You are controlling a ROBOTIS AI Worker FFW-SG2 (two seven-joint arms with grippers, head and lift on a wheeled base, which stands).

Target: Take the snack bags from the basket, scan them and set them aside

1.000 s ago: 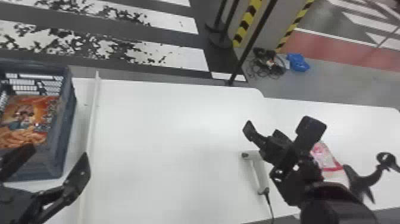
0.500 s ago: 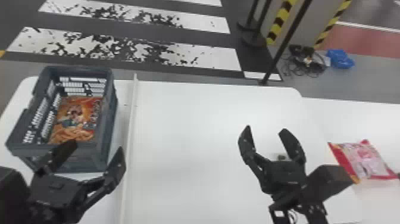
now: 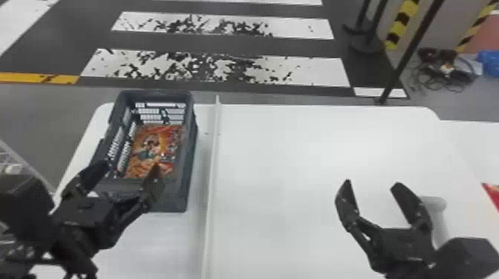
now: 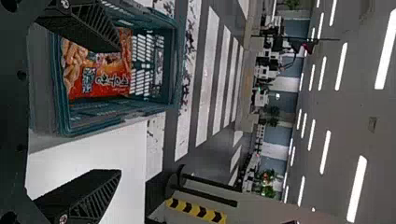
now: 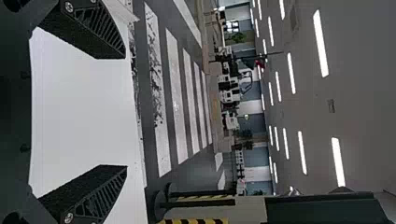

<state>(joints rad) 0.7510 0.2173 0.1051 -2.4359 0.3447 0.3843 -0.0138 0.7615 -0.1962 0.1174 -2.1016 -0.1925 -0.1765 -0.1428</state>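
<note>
In the head view my left gripper [image 3: 128, 168] is open above the near end of the dark basket [image 3: 189, 148], one finger overlapping its rim from this angle. An orange snack bag [image 3: 150, 148] lies inside the basket. My right gripper [image 3: 373, 185] stands open over the right part of the table, nothing between its fingers. Partly behind it lies a light-coloured scanner [image 3: 438, 211]. A red snack bag [image 3: 492, 193] shows at the right edge. The left wrist view has the gripper [image 4: 119, 112] beside the basket [image 4: 65, 114] and the bag [image 4: 105, 86]. In the right wrist view the gripper [image 5: 126, 112] holds nothing.
A raised white strip [image 3: 212, 167] runs along the white table [image 3: 315, 156] just right of the basket. Beyond the table's far edge stands a dark pole [image 3: 408, 52], with cables [image 3: 445, 70] on the floor near it.
The head view has swung left, bringing the whole basket in and the red bag to the edge. My right gripper, seen askew over the scanner earlier, now points forward, left of the scanner.
</note>
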